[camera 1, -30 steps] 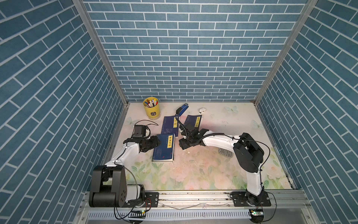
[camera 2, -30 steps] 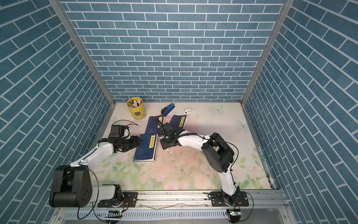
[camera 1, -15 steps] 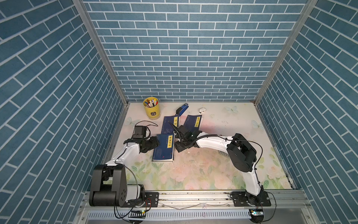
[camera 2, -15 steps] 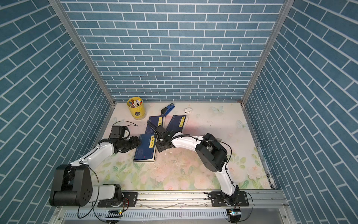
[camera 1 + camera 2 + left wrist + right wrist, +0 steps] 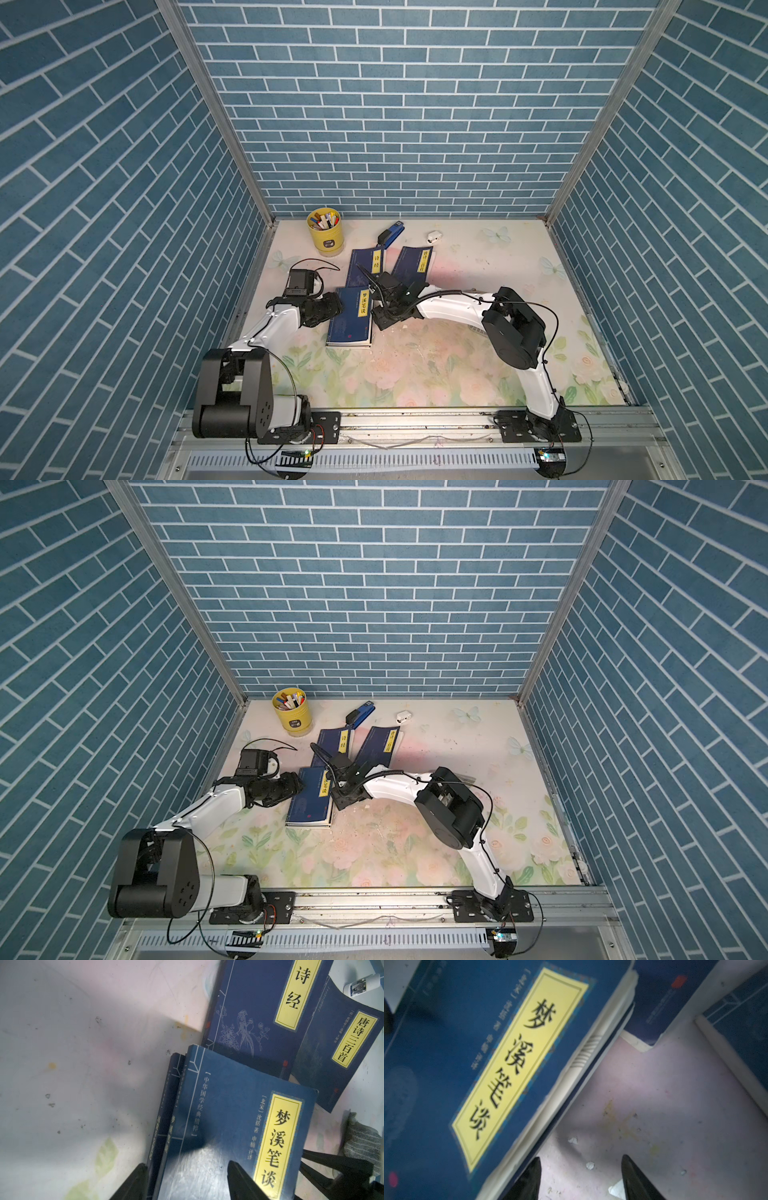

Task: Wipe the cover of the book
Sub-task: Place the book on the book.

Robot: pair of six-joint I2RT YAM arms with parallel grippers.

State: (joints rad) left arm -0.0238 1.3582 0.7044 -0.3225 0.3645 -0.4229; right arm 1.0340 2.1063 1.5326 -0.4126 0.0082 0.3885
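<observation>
In both top views the book (image 5: 349,320) lies lengthwise front-to-back — left hand (image 5: 337,308), right hand (image 5: 381,321) spread.

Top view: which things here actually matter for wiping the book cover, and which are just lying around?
For the job:
top book of the stack
grey cloth
left hand
right hand

Just lying about:
yellow pen pot
stapler
small white item
book beside the stapler
book near the white item

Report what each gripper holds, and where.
Right gripper holds nothing, open beside the book. Left gripper, also open, straddles the book's spine edge; no clamp visible.
</observation>
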